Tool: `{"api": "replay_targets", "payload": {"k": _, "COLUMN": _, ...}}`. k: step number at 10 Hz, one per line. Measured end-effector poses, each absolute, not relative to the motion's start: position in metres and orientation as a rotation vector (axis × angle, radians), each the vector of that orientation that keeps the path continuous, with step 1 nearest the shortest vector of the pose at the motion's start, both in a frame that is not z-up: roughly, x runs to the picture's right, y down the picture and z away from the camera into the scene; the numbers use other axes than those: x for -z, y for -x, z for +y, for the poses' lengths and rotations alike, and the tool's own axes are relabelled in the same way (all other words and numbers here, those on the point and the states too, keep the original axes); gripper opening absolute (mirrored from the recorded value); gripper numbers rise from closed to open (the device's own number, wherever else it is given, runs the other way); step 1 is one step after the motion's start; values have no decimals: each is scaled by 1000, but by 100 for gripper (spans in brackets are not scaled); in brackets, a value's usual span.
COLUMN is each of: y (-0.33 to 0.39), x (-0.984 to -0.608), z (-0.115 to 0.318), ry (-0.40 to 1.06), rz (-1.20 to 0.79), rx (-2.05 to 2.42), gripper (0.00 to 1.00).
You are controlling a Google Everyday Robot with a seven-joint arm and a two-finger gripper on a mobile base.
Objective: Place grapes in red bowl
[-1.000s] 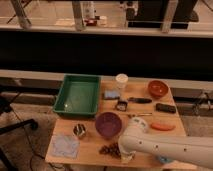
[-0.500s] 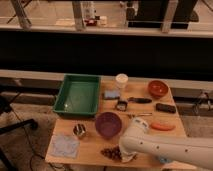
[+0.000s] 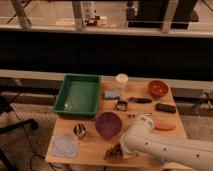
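Note:
The grapes point(image 3: 113, 151), a dark bunch, are near the table's front edge, just below the purple bowl point(image 3: 108, 124). The red bowl point(image 3: 158, 88) stands at the back right of the table, far from the grapes. My white arm point(image 3: 165, 147) comes in from the lower right and its end is right beside the grapes. My gripper point(image 3: 121, 148) is at the bunch, mostly hidden behind the arm's wrist.
A green tray point(image 3: 78, 95) fills the back left. A white cup point(image 3: 121, 80), a blue object point(image 3: 111, 94), a small black item point(image 3: 121, 105), a dark tool point(image 3: 140, 100), a black bar point(image 3: 165, 107) and an orange carrot-like piece point(image 3: 164, 126) lie mid-table. A metal cup point(image 3: 79, 131) and pale cloth point(image 3: 64, 145) sit front left.
My arm's end has risen slightly. The grapes have moved with my gripper; the other objects have stayed in place.

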State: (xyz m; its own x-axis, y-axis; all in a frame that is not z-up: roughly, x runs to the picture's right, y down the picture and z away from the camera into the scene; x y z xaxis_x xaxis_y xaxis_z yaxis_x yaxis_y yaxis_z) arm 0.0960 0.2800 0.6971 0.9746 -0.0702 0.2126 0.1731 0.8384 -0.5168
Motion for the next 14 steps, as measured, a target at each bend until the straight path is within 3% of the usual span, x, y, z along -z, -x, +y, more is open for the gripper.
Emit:
{"api": "replay_targets", "payload": {"k": 5, "y": -111, "x": -607, "z": 203, "ry": 440, "rz": -297, "rx": 137, "gripper": 2}}
{"api": "replay_targets", "payload": {"k": 8, "y": -125, "x": -579, "z": 177, "ry": 367, "rz": -347, "rx": 134, "gripper": 2}}
{"api": "replay_targets", "payload": {"k": 11, "y": -124, "x": -589, "z": 177, "ry": 356, "rz": -360, "rx": 145, "gripper": 2}}
{"api": "replay_targets", "payload": {"k": 14, "y": -117, "x": -630, "z": 179, "ry": 343, "rz": -357, "rx": 161, "gripper": 2}}
